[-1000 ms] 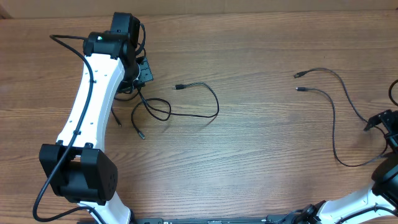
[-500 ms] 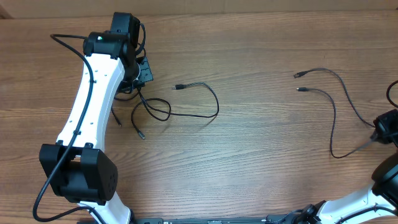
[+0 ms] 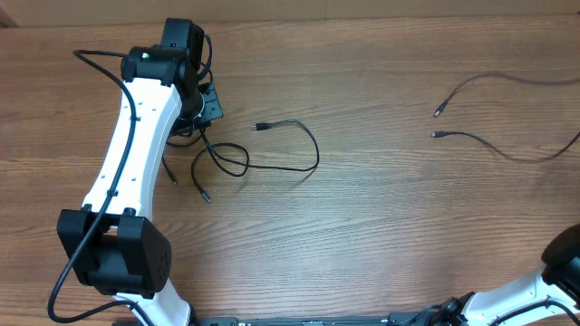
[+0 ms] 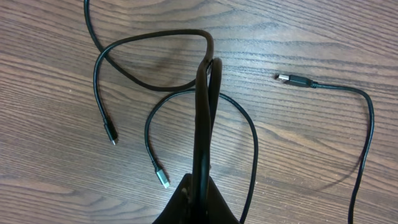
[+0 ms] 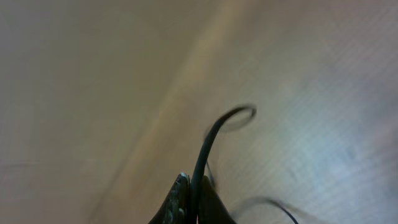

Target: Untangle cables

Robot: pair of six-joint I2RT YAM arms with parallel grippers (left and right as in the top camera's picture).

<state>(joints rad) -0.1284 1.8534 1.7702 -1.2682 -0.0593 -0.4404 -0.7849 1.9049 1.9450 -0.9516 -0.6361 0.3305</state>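
Observation:
At the left, thin black cables (image 3: pixel 317 154) lie in loose loops on the wooden table, with a plug end (image 3: pixel 260 127) pointing left. My left gripper (image 3: pixel 207 107) sits over the tangle's left side. In the left wrist view it (image 4: pixel 200 198) is shut on one black cable (image 4: pixel 202 112) that rises from the jaws. A USB plug (image 4: pixel 286 78) and a silver-tipped end (image 4: pixel 163 180) lie nearby. Two more cables (image 3: pixel 471 136) stretch off the right edge. The right gripper (image 5: pixel 194 198) shows only in its blurred wrist view, shut on a black cable (image 5: pixel 211 134).
The white left arm (image 3: pixel 136 136) with its thick black cable (image 3: pixel 91 59) spans the table's left side. The right arm's base (image 3: pixel 562 272) sits at the lower right corner. The table's back edge (image 3: pixel 362 16) runs along the top.
The right gripper has shut on a cable and moved out of the overhead view. The two right cables got pulled toward the right edge. The left arm has not moved.

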